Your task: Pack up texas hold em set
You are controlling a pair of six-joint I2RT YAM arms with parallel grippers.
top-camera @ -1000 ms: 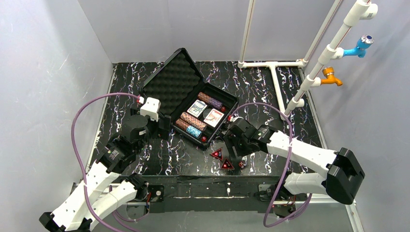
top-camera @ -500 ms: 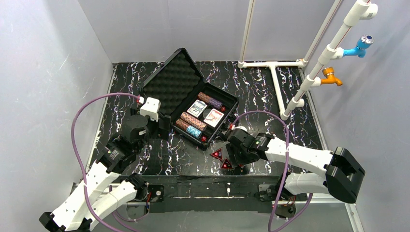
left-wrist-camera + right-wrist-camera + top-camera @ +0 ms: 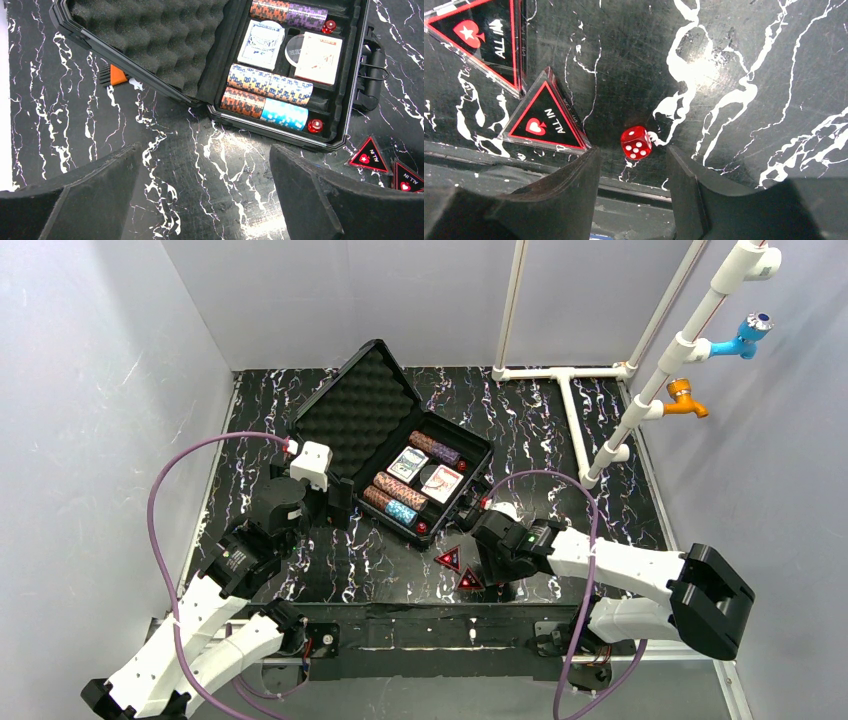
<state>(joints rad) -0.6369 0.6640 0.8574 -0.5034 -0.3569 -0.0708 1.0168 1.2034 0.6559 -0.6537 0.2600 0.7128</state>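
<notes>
The black case point(image 3: 470, 455) lies open mid-table, its foam lid point(image 3: 355, 410) leaning back left. It holds brown, purple and blue chip rolls point(image 3: 267, 85), two card decks point(image 3: 260, 45) and two red dice point(image 3: 315, 125). Two red triangular markers point(image 3: 449, 558) lie on the table in front of it; they also show in the right wrist view point(image 3: 544, 120). My right gripper point(image 3: 497, 578) is open, low at the near edge. A loose red die point(image 3: 636, 142) sits just off its fingertips point(image 3: 589, 160). My left gripper point(image 3: 205, 147) is open and empty over bare table left of the case.
A white pipe frame point(image 3: 570, 410) with blue and orange taps point(image 3: 742, 338) stands at the back right. An orange and black brush point(image 3: 112, 76) pokes out from under the lid. The table's near edge point(image 3: 639, 186) is right beside the die. Grey walls enclose the table.
My right gripper has moved toward the near edge and lowered over the loose die, which it now hides in the top view. The left arm has not moved.
</notes>
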